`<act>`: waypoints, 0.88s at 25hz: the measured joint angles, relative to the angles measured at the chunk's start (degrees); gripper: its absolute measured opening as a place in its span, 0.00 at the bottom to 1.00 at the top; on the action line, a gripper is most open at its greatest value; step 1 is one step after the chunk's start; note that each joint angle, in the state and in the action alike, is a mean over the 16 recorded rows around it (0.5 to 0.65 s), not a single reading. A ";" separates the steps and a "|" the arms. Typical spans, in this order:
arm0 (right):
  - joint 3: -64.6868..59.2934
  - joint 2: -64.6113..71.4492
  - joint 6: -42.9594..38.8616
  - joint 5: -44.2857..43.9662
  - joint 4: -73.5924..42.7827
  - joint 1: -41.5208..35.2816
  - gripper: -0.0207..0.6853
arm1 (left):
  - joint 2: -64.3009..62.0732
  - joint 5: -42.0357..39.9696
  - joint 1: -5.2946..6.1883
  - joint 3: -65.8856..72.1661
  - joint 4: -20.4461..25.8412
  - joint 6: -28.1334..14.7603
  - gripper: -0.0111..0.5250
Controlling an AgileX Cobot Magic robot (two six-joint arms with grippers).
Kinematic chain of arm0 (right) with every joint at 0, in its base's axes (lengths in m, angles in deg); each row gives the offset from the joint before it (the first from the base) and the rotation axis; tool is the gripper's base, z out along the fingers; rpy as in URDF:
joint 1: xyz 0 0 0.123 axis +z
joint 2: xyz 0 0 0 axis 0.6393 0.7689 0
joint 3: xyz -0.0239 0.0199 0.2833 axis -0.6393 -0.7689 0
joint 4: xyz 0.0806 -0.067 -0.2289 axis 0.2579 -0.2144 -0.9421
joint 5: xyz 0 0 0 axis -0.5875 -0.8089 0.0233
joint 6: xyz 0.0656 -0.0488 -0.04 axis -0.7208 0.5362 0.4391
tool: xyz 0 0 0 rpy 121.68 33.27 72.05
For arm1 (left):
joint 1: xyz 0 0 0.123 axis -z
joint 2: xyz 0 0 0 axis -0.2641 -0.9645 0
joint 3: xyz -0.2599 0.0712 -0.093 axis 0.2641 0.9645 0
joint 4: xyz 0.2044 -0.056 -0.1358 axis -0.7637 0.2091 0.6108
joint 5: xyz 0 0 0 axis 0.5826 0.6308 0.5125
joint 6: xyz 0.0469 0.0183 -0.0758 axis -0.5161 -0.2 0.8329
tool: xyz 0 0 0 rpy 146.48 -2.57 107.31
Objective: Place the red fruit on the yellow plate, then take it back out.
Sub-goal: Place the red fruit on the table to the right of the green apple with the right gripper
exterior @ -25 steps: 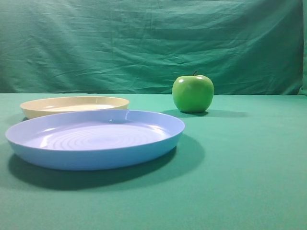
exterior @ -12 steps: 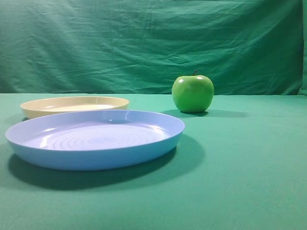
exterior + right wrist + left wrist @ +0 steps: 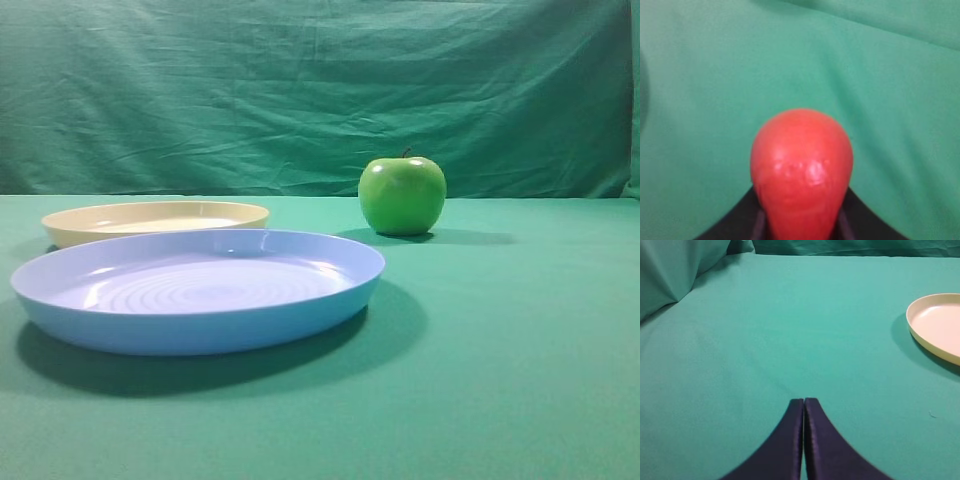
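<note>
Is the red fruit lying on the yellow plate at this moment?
No. The yellow plate is bare in the exterior view, while the red fruit sits clamped in the right hand.

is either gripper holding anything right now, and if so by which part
The right gripper holds the red fruit, clamped on its two sides at the lower end nearest the camera. The left gripper is shut on nothing.

Left end effector: seen only in the left wrist view; two dark fingers pressed together tip to tip, nothing held between them, poised above the counter. Right end effector: seen only in the right wrist view; dark fingers clamped on either side of the red fruit, raised off the counter.
</note>
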 joint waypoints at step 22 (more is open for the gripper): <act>5.91 9.44 -1.72 -6.32 -1.12 -0.41 0.86 | 0.00 0.00 0.00 0.00 0.00 0.00 0.02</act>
